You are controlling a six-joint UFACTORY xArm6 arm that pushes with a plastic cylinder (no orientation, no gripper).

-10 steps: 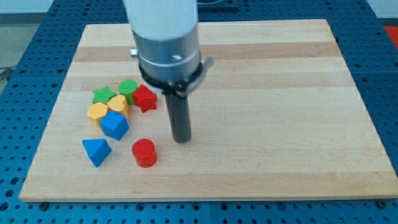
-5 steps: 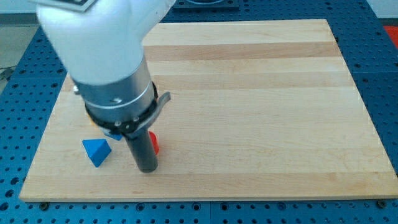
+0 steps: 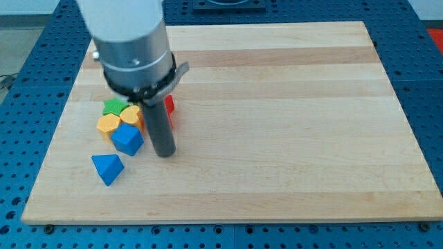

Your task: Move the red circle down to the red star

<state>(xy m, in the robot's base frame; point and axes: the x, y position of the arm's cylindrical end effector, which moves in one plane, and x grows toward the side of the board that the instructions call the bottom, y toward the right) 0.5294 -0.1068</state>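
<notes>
My tip [image 3: 165, 154] rests on the board just right of the blue block [image 3: 128, 139]. The rod hides most of the red blocks. A narrow red strip shows at the rod's right edge: its upper part [image 3: 170, 104] lies where the red star stands, and its lower part [image 3: 170, 122] looks like the red circle pressed against it. I cannot tell the two apart for sure. The red strip sits above my tip, toward the view's top.
Left of the rod is a cluster: a green star [image 3: 113, 107], an orange block [image 3: 108, 125], a yellow block [image 3: 130, 115] and the blue block. A blue triangle [image 3: 107, 168] lies alone below them. The wooden board [image 3: 291, 138] sits on a blue pegboard table.
The rod went down and left around the red circle, then came back up. The circle has left its spot near the blue triangle and now sits up by the red star.
</notes>
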